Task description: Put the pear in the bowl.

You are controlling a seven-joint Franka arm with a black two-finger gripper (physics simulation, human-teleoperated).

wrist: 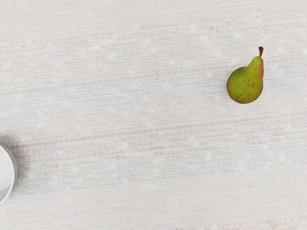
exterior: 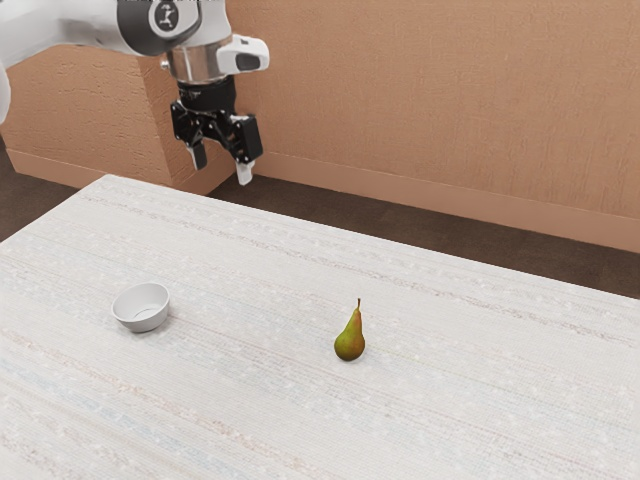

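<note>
Pear [exterior: 349, 346] sits well inside the table's [exterior: 250, 400] visible edges, well apart from the bowl [exterior: 142, 308]; pincer [exterior: 221, 166] spread.

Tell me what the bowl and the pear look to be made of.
The bowl looks like smooth glazed ceramic, maybe plastic: plain pale grey, softly shaded. The pear resembles real fruit, or a painted model: green skin, reddish blush, fine speckles, brown stem.
</note>
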